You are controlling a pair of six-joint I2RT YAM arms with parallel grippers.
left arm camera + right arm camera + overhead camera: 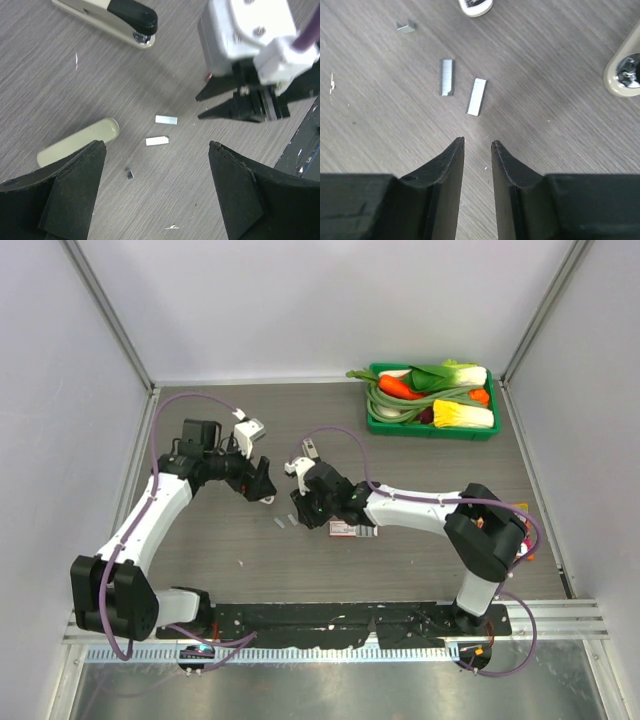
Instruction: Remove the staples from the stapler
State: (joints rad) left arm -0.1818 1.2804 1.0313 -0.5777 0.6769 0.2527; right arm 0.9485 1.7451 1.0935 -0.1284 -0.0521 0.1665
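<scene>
Two strips of staples (447,76): laid loose on the desk (570,145), just beyond the right claw (477,142).
Stapler (95,14): laid on desk, apart from them.
Left claw (157,150): spread wide, empty.
Right claw: narrowed, empty.

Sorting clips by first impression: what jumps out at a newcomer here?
Two short strips of staples lie loose on the table mid-scene, where the wide-open left gripper and the barely parted right gripper both point. In the far right corner sits a green tray of bright toy vegetables.
</scene>
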